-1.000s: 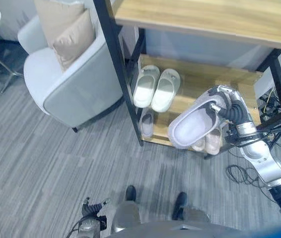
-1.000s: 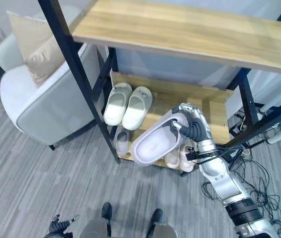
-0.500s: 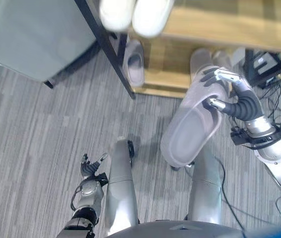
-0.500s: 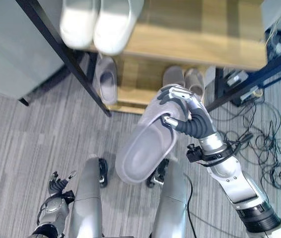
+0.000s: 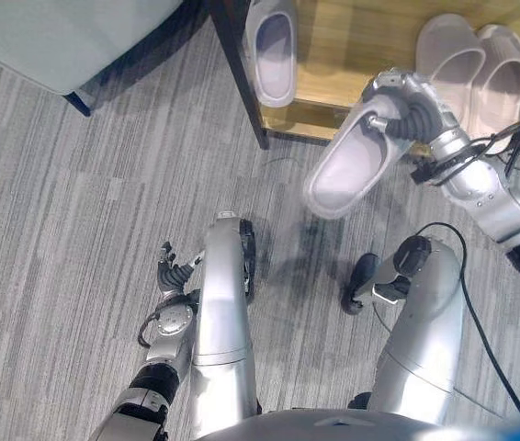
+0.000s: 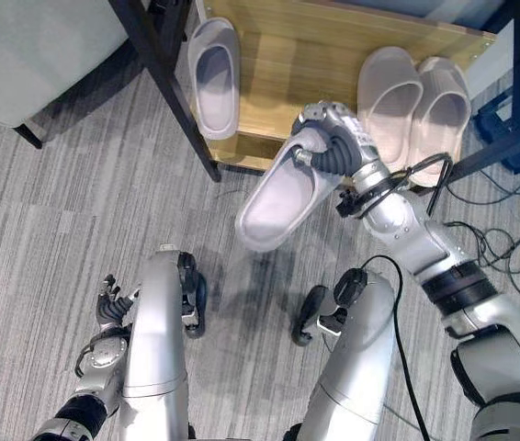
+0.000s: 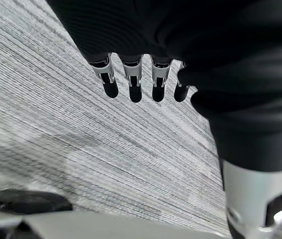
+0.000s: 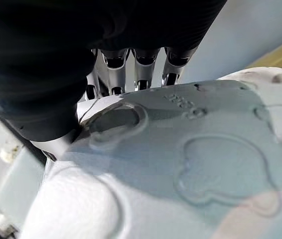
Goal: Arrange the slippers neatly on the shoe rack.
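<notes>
Slipper point(image 6: 283, 197), pale lilac, hangs sole-down off the floor just in front of the shoe rack point(image 6: 333, 55), your right hand point(image 6: 333, 152) curled round its toe end so the heel leads. Its likely mate point(image 6: 214, 78) lies alone on the low shelf, a beige pair point(image 6: 412, 101) beside. Your left hand point(image 5: 173, 276) hangs loose-fingered, holding nothing.

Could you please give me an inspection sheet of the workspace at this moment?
Surface: wooden bottom shelf of the shoe rack, on grey carpet.
Job's things: lilac slipper held above the carpet before the shelf; its mate on the shelf by the black post; beige pair on the shelf.
Clutter: nothing seen.
Hands: right hand curled round the lilac slipper; left hand low, relaxed, empty.
Cables: loose cables on the carpet.
Surroundings: grey armchair.
</notes>
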`<state>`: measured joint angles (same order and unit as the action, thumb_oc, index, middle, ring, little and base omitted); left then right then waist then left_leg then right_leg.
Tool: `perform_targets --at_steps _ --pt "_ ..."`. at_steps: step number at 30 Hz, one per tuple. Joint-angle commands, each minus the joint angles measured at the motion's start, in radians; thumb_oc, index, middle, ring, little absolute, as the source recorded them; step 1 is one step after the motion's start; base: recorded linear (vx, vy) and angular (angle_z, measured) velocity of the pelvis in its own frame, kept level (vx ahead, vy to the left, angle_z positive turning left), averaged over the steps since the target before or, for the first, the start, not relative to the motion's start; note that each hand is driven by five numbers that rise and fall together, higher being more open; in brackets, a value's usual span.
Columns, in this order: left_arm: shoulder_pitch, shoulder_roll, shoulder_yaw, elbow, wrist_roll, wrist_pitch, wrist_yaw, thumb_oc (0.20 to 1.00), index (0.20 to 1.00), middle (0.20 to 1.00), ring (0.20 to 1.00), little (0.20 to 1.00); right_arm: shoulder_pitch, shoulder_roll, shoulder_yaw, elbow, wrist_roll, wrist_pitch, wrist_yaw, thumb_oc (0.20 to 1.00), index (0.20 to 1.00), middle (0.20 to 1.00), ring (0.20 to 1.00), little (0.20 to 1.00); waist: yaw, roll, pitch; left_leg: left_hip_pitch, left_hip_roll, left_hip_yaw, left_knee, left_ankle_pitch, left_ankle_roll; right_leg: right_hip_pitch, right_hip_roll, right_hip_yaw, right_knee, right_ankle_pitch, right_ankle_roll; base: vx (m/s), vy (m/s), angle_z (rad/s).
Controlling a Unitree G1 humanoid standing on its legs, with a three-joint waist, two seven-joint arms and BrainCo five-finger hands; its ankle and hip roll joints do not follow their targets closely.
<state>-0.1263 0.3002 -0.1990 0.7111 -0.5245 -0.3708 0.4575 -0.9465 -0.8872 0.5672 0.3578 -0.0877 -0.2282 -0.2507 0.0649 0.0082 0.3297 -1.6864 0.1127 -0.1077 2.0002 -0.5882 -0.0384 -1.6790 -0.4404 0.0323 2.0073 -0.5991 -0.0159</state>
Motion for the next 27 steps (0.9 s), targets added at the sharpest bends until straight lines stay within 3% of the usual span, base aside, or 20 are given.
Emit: perform_targets --at_steps 1,8,13,26,27 --pt "-0.022 0.024 0.033 0.027 -0.033 -0.082 0.022 1.000 1.000 1.000 1.000 1.000 -0.186 -0.025 0.003 0.002 0.097 -0.033 -0.036 0.200 0.200 0.200 0.200 0.200 0.002 0.013 0.095 0.116 0.008 -0.088 -0.078 -0.072 -0.015 0.109 -0.028 0.081 -0.009 -0.112 0.043 0.03 0.026 0.10" --pt "-0.010 0.065 0.025 0.024 -0.051 -0.127 0.003 1.000 1.000 1.000 1.000 1.000 -0.446 -0.052 0.154 0.302 0.171 -0.065 -0.008 0.200 0.200 0.200 0.200 0.200 0.041 0.026 0.188 0.116 -0.020 -0.119 0.051 -0.119 -0.021 0.109 -0.032 0.189 0.149 -0.173 0.028 0.04 -0.003 0.07" --pt "0.043 0.082 0.032 0.034 -0.047 -0.172 0.003 1.000 1.000 1.000 1.000 1.000 -0.470 -0.075 0.164 0.525 0.232 -0.090 0.007 0.200 0.200 0.200 0.200 0.200 0.075 0.040 0.190 0.116 -0.027 -0.107 0.065 -0.139 -0.039 0.109 -0.060 0.230 0.175 -0.181 0.031 0.05 -0.044 0.12" --pt "0.059 0.115 0.058 0.087 -0.060 -0.175 -0.048 1.000 1.000 1.000 1.000 1.000 -0.619 -0.085 0.240 0.673 0.248 -0.083 0.057 0.200 0.200 0.200 0.200 0.200 0.121 0.017 0.190 0.116 -0.033 -0.114 -0.003 -0.115 -0.080 0.109 -0.093 0.215 0.136 -0.173 0.042 0.04 -0.055 0.08" --pt "0.060 0.119 0.056 0.093 -0.059 -0.174 -0.053 1.000 1.000 1.000 1.000 1.000 -0.622 -0.080 0.239 0.695 0.251 -0.079 0.068 0.467 0.467 0.467 0.467 0.467 0.122 0.015 0.190 0.116 -0.034 -0.113 -0.007 -0.115 -0.082 0.109 -0.093 0.216 0.132 -0.172 0.043 0.04 -0.045 0.08"
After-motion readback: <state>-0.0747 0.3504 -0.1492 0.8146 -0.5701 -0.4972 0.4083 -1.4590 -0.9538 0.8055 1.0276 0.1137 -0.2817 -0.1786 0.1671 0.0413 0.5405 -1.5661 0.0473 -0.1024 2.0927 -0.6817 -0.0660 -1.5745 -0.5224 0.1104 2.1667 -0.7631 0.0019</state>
